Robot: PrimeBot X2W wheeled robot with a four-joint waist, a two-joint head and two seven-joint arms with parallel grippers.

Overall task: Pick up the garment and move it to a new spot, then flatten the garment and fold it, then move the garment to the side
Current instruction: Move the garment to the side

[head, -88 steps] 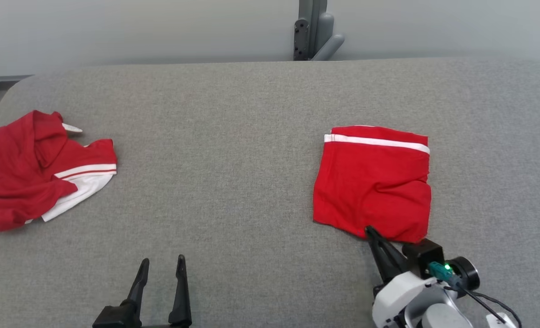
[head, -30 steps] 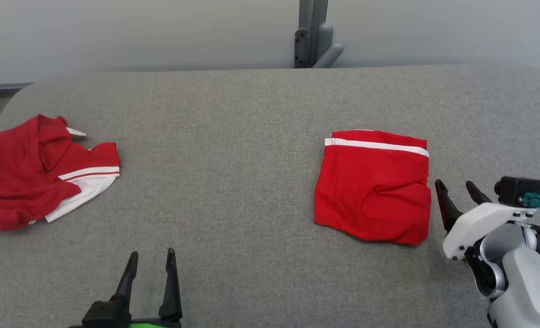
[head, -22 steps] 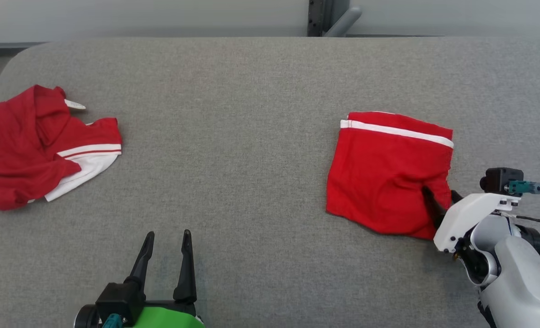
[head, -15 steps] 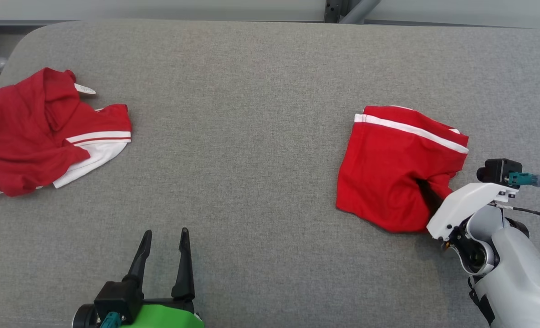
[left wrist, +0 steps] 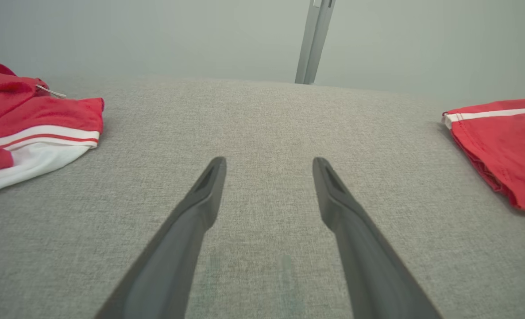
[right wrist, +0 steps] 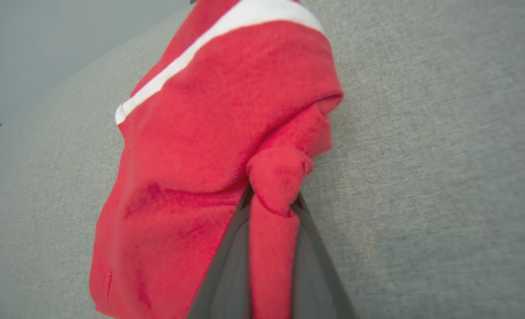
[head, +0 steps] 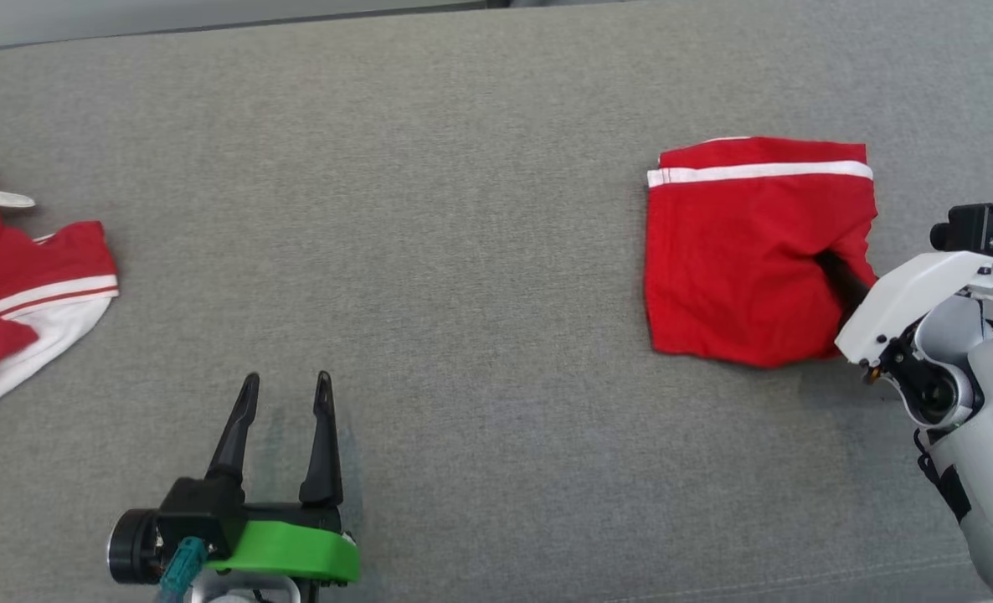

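Observation:
The folded red garment [head: 748, 251] with a white stripe along its far edge lies on the right of the grey table [head: 463, 251]. My right gripper [head: 827, 264] comes in from its right side and is shut on a bunched fold of that side. In the right wrist view the red cloth [right wrist: 191, 155] is pinched between the two dark fingers [right wrist: 227, 266], with a knob of fabric poking past the tips. My left gripper [head: 283, 389] hovers open over bare table at the lower left, nothing between its fingers [left wrist: 187, 230]. The folded garment's edge [left wrist: 501, 146] shows at the right of the left wrist view.
A second red and white garment [head: 19, 293] lies crumpled at the table's left edge, also seen as a heap [left wrist: 28, 128] in the left wrist view. A grey post [left wrist: 313, 40] stands behind the table against a pale wall. Bare grey cloth lies between the two garments.
My right gripper came in from the garment's right side and shut on its edge, bunching the cloth. The head camera tilted down and turned right, shifting the whole picture. The left gripper stayed open.

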